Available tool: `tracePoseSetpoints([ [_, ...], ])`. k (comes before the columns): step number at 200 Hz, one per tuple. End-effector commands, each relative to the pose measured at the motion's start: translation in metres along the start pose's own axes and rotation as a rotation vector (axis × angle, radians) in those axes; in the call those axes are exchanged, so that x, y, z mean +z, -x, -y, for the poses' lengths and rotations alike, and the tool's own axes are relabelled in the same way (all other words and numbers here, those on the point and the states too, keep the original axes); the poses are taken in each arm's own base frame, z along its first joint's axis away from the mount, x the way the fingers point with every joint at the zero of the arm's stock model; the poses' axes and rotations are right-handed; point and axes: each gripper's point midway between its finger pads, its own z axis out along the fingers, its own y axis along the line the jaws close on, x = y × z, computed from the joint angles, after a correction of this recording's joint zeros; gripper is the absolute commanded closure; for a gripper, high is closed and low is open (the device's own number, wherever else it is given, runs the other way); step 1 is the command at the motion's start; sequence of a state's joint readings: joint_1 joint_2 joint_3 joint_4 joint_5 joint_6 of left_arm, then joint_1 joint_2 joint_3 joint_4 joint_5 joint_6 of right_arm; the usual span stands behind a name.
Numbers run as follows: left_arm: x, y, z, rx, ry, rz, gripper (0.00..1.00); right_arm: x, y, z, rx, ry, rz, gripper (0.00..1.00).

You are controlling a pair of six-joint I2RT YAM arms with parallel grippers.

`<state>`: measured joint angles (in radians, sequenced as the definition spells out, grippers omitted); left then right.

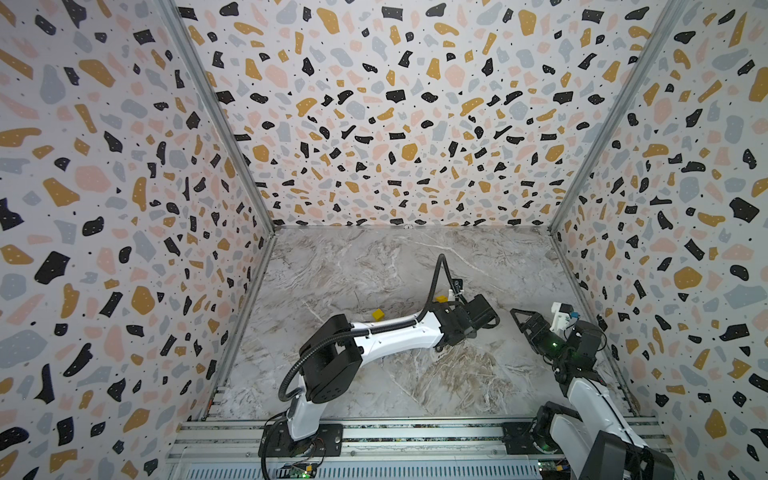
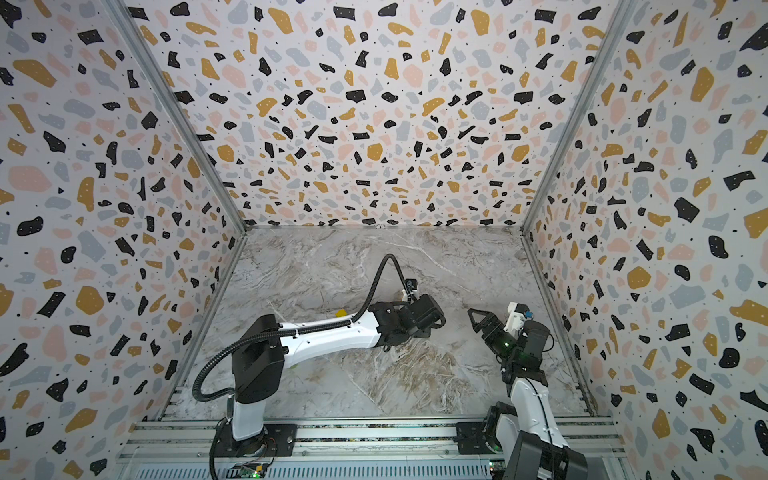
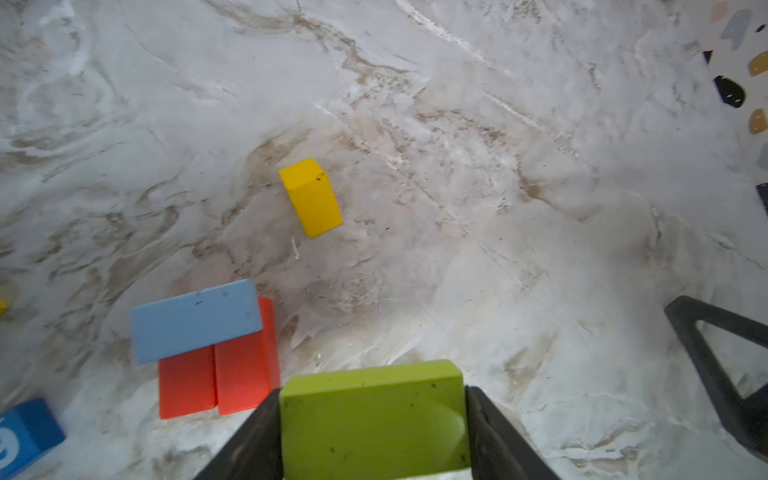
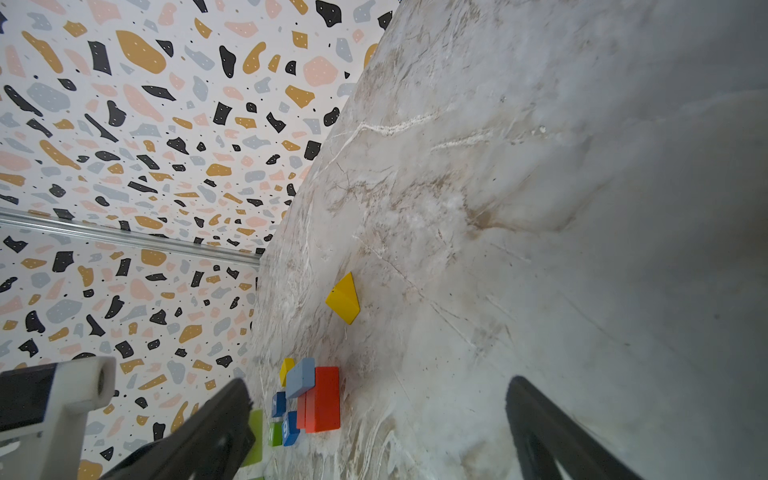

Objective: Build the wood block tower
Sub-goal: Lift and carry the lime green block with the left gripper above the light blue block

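My left pincer (image 3: 372,395) clamps the lime slab (image 3: 374,432) by its short ends. It is painted wood, so I judge it light, stiff and probably slick. The tower base, a light blue slab (image 3: 195,320) on red bricks (image 3: 237,378), sits just ahead and aside on the counter (image 3: 498,208). My right pincer (image 4: 378,382) gapes empty.

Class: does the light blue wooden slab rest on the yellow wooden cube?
No, the light blue wooden slab lies across two red wooden bricks.

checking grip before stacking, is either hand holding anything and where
Left hand holds the lime green wooden slab by its two opposite sides; right hand empty.
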<state>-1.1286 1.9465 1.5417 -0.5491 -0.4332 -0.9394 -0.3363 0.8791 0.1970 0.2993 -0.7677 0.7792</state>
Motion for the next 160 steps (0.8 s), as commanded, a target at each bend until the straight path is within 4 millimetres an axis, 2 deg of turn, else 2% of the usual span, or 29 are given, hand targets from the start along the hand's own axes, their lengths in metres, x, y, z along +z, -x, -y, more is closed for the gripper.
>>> tracePoseSetpoints([
  [1,0.006,-0.007,-0.030,-0.019,0.052,-0.014,0.35,0.000,-0.001,-0.001,-0.022,0.007,-0.005,0.03],
  [44,0.003,-0.007,-0.055,-0.041,0.079,-0.008,0.35,0.000,-0.001,0.001,-0.025,0.000,-0.003,0.03],
  [160,0.021,-0.024,-0.077,-0.065,0.089,-0.055,0.35,0.001,-0.003,0.001,-0.025,0.002,-0.011,0.03],
])
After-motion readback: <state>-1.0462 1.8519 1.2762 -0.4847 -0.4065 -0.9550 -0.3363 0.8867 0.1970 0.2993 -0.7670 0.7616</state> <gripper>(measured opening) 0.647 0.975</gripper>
